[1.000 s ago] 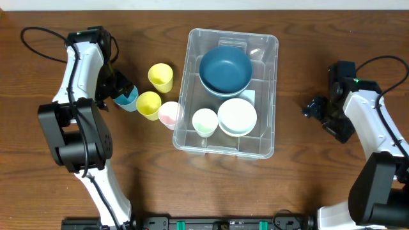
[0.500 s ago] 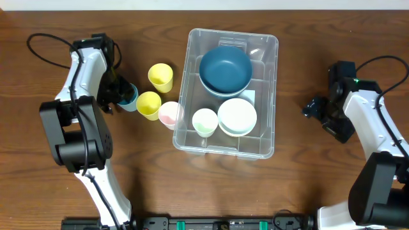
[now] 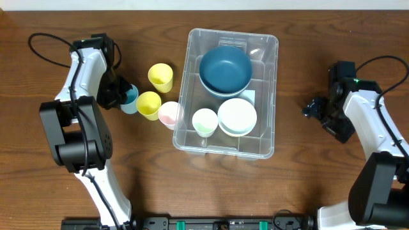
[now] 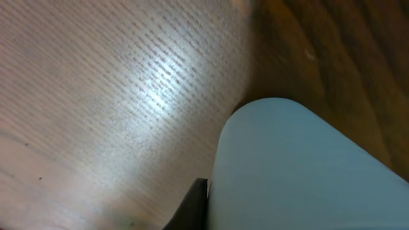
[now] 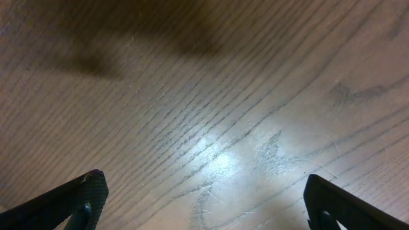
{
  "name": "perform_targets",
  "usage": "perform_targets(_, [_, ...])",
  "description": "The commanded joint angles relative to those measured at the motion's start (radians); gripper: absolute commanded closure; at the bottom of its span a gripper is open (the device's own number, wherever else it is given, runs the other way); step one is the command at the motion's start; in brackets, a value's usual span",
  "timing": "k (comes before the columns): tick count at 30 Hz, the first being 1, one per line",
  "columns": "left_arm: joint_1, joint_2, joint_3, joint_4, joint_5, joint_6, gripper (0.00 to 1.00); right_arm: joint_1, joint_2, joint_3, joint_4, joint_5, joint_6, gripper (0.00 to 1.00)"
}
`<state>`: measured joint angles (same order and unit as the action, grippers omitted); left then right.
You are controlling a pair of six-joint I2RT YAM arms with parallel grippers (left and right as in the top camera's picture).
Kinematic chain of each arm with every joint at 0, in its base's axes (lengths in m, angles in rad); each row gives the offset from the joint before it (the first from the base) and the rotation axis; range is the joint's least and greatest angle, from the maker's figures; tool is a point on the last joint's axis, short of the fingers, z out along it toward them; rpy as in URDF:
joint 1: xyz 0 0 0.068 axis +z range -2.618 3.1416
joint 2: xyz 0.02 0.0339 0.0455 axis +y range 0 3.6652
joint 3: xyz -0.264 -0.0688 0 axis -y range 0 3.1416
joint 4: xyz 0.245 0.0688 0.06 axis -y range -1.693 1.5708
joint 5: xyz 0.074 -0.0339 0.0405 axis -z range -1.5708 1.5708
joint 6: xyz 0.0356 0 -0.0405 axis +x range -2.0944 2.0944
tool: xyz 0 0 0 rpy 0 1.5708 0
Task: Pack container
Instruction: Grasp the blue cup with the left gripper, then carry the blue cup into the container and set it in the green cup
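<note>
Clear container [image 3: 269, 128] | open side up | long axis near-to-far

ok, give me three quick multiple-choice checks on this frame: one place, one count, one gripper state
1. Where is the dark blue bowl?
A. inside the container
B. outside, left of it
C. outside, right of it

2. How many yellow cups are in view?
A. one
B. two
C. four

3. What state is the right gripper in?
A. shut on a cup
B. shut on a bowl
C. open, holding nothing

Answers:
1. A, as the overhead view shows the bowl within the bin's walls.
2. B, as two yellow cups stand just left of the container.
3. C, as its wrist view shows the jaws wide apart with nothing between them.
</note>
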<state>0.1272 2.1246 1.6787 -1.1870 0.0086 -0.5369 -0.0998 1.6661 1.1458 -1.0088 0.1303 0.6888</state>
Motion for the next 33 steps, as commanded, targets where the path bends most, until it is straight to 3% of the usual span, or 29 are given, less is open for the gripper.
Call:
perform_targets(1, [0.007,-0.049,0.051,-0.017,-0.004,0.036,0.94,-0.004,0.002,0.001,0.0,0.008,0.013,0.01])
perform_targets(11, [0.01,-0.404,0.095,-0.034,0.074,0.09,0.94,-0.004,0.002,0.001,0.0,0.008,0.013,0.01])
perform_targets(14, [-0.033,-0.533,0.094,-0.04,0.196,0.151,0.94,-0.004,0.002,0.001,0.0,0.008,0.013,0.01])
perform_targets(18, [-0.155,-0.65,0.093,-0.055,0.21,0.171,0.94,-0.004,0.002,0.001,0.0,0.008,0.013,0.01])
perform_targets(25, [-0.369,-0.642,0.063,-0.085,0.207,0.174,0.94,-0.004,0.002,0.001,0.0,0.008,0.013,0.01])
perform_targets(33, [-0.46,-0.518,0.025,-0.095,0.209,0.2,0.94,-0.004,0.002,0.001,0.0,0.008,0.013,0.01])
